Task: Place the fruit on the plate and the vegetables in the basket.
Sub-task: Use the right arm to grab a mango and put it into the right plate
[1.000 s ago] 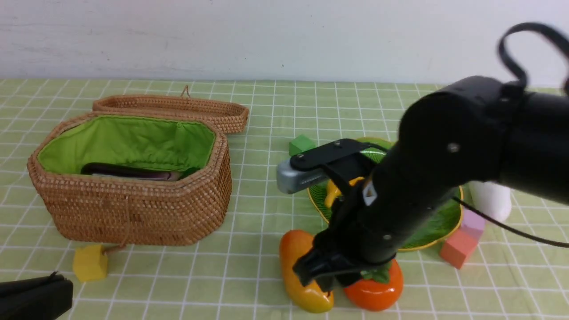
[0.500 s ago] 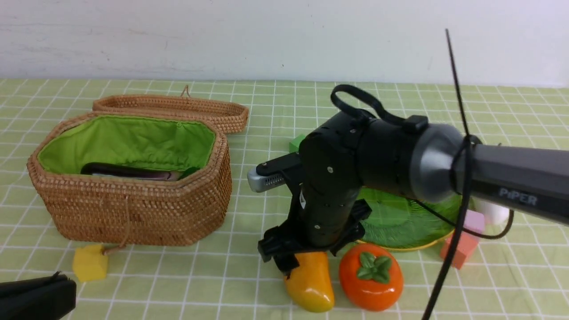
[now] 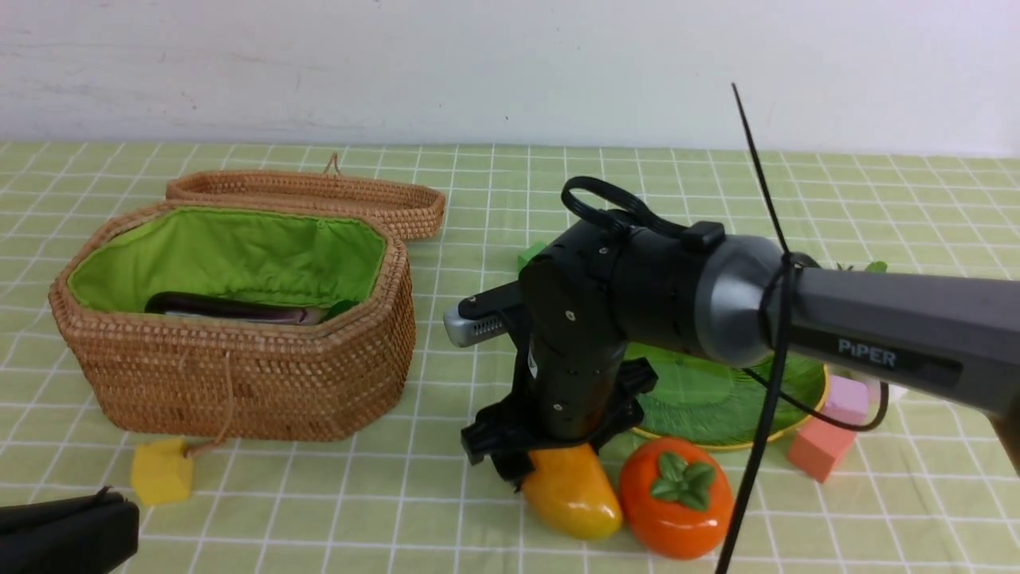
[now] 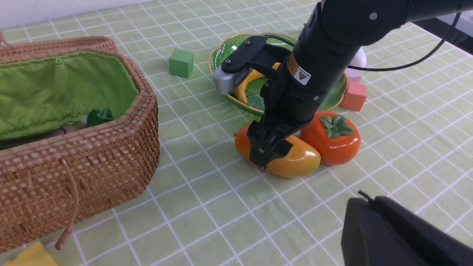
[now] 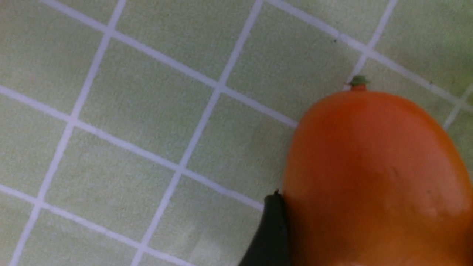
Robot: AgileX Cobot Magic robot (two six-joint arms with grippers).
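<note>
While one mango point(image 3: 575, 496) lies between the right gripper point(image 3: 550, 456)'s fingers, pinched or not I can't tell, one persimmon point(image 3: 677, 501) sits beside it, one plate point(image 4: 218, 55) holds one banana point(image 4: 242, 92), and the left gripper point(image 4: 369, 201) is pressed together.

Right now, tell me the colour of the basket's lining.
Bright green; the lining shows best in the front view.
</note>
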